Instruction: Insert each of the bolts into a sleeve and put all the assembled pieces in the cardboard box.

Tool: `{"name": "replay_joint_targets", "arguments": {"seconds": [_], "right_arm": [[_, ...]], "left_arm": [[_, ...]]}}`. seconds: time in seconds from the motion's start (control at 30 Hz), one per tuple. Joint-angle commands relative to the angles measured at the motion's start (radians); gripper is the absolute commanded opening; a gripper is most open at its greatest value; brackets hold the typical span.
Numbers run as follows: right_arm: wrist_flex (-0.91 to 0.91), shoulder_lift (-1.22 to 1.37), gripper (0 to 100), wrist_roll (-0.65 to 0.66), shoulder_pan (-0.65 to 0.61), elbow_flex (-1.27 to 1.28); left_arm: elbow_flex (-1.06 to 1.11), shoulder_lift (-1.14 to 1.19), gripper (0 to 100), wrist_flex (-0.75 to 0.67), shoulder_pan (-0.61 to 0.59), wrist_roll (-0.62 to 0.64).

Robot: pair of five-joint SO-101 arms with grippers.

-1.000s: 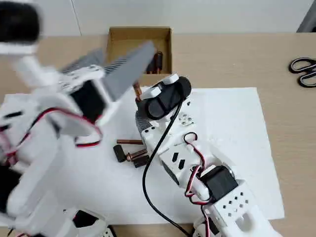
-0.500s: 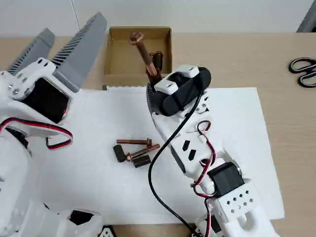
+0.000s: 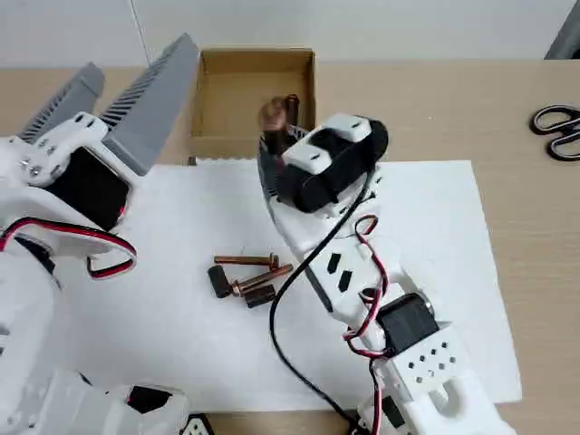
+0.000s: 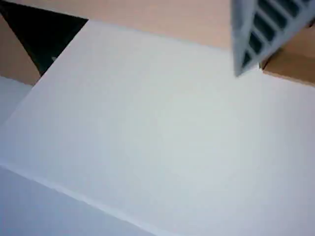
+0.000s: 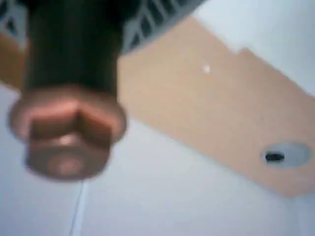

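Observation:
My right gripper (image 3: 275,138) is shut on a copper bolt (image 3: 274,114) that wears a black sleeve, its head turned up toward the camera at the front edge of the cardboard box (image 3: 237,89). In the right wrist view the bolt head (image 5: 66,133) looms close below the black sleeve (image 5: 74,46). One assembled piece (image 3: 292,107) lies in the box's right corner. Two bare bolts (image 3: 245,261) (image 3: 265,275) and two black sleeves (image 3: 218,283) (image 3: 261,295) lie on the white sheet (image 3: 426,227). My left gripper (image 3: 136,56) is open, raised at the far left; one grey finger (image 4: 263,32) shows above the sheet.
Scissors (image 3: 558,131) lie on the wooden table at the far right. The right arm's body and black cable (image 3: 283,308) cross the sheet's middle. A corner of the box (image 4: 290,64) appears beside the left finger.
The left gripper has swung away from the box to the far left and stands open. The right gripper raised the sleeved bolt, then its head came down to the box's front edge.

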Motion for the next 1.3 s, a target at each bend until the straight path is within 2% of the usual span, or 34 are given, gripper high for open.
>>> {"name": "replay_joint_targets", "arguments": {"seconds": [0.0, 0.17, 0.27, 0.47, 0.53, 0.63, 0.67, 0.7, 0.9, 1.1, 1.27], "right_arm": [[-0.024, -0.012, 0.2, -0.011, 0.007, -0.055], [-0.031, 0.033, 0.2, -0.014, 0.053, -0.058], [-0.038, 0.209, 0.2, -0.018, 0.102, -0.157], [-0.03, 0.737, 0.2, -0.012, 0.113, -0.655], [-0.025, 0.921, 0.2, -0.011, 0.113, -0.816], [0.015, 1.207, 0.2, -0.011, 0.111, -1.077], [0.033, 1.302, 0.2, -0.011, 0.111, -1.168], [0.053, 1.392, 0.2, -0.011, 0.111, -1.261], [0.196, 1.862, 0.2, -0.011, 0.111, -1.794], [0.249, 2.201, 0.3, -0.018, 0.151, -2.147], [0.251, 2.325, 0.5, -0.015, 0.197, -2.277]], "left_arm": [[0.025, 0.0, 33, 0.005, -0.003, -0.003], [0.07, -0.005, 33, 0.011, -0.009, -0.005], [0.113, -0.006, 33, 0.048, -0.041, -0.006], [0.237, -0.008, 30, 0.104, -0.221, -0.008], [0.306, -0.009, 22, 0.104, -0.298, -0.008], [0.41, -0.009, 2, 0.104, -0.425, -0.008], [0.453, -0.009, 0, 0.104, -0.462, -0.008], [0.493, -0.009, 2, 0.104, -0.491, -0.008], [0.676, -0.009, 1, 0.104, -0.601, -0.008], [0.716, -0.04, 1, 0.104, -0.634, -0.009], [0.716, -0.199, 1, 0.101, -0.565, -0.009]]}}
